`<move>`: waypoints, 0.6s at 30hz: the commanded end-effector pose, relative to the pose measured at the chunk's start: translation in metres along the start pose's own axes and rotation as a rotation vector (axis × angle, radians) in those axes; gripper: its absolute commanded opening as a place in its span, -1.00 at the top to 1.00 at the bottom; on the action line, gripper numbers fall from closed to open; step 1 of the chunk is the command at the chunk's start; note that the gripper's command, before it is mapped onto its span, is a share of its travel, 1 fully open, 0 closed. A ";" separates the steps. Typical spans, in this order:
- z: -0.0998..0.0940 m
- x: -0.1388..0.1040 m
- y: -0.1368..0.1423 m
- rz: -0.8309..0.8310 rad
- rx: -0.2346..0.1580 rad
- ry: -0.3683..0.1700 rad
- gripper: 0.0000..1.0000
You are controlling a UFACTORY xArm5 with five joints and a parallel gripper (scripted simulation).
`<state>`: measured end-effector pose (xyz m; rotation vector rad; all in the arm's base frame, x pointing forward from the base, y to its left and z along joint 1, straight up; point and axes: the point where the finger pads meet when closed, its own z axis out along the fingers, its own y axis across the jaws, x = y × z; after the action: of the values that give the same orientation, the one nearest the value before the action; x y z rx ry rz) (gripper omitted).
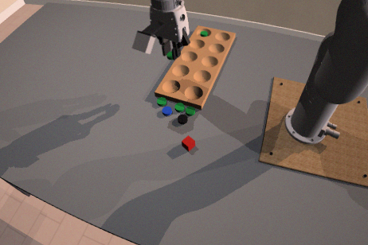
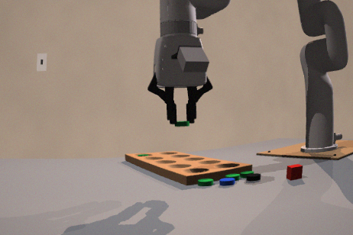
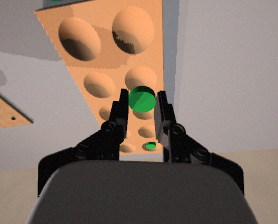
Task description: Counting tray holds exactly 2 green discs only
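The arm hangs high above the counter (image 1: 80, 70), and its tool (image 2: 182, 120) is clamped on a green disc (image 2: 182, 123), pinched flat between the two dark fingertips (image 2: 172, 114). Seen from the wrist, that held disc (image 3: 142, 98) sits right over the wooden tray (image 3: 50, 22), above the middle stretch of its pockets. From the side, disc and tool are well clear of the tray (image 2: 160, 172), up in the air with nothing touching. The tray (image 1: 229, 56) lies flat on the counter with two rows of round pockets, and one green disc in the tray (image 1: 204, 33) rests in the far corner pocket; the other pockets look bare. Just off the tray's near end sits a little cluster: a green disc on the left (image 1: 161, 101), two more green discs (image 1: 179, 106) (image 1: 190, 110) close together, a blue disc (image 1: 167, 110) and a black disc (image 1: 182, 119), all lying flat on the counter. A red cube (image 1: 189, 143) stands apart, a bit nearer to me. Off to the side, the arm's column rises from a wooden base plate (image 1: 279, 149).
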<state>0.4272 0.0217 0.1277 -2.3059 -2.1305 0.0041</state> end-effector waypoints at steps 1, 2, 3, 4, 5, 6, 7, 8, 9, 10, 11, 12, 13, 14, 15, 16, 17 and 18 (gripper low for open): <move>-0.002 -0.039 0.017 -0.003 -0.001 0.000 1.00; -0.003 -0.048 0.019 -0.003 -0.001 0.000 1.00; -0.003 -0.057 0.021 -0.003 -0.001 0.000 1.00; -0.003 -0.057 0.021 -0.003 -0.001 0.000 1.00; -0.003 -0.057 0.021 -0.003 -0.001 0.000 1.00; -0.003 -0.085 0.026 -0.003 -0.001 0.001 1.00; -0.004 -0.091 0.027 -0.003 -0.001 0.001 1.00; -0.004 -0.095 0.028 -0.003 -0.001 0.001 1.00; -0.004 -0.103 0.029 -0.003 -0.001 0.001 1.00; -0.004 -0.113 0.030 -0.003 -0.001 0.001 1.00; -0.004 -0.124 0.031 -0.003 -0.001 0.001 1.00; -0.005 -0.133 0.031 -0.003 -0.001 0.001 1.00; -0.005 -0.143 0.032 -0.003 -0.001 0.001 1.00; -0.005 -0.152 0.032 -0.003 -0.001 0.001 1.00; -0.005 -0.162 0.032 -0.003 -0.001 0.001 1.00; -0.005 -0.171 0.031 -0.003 -0.001 0.001 1.00; -0.005 -0.180 0.031 -0.003 -0.001 0.001 1.00; -0.005 -0.183 0.031 -0.003 -0.001 0.001 1.00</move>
<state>0.4428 -0.1377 0.1315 -2.3048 -2.1304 0.0028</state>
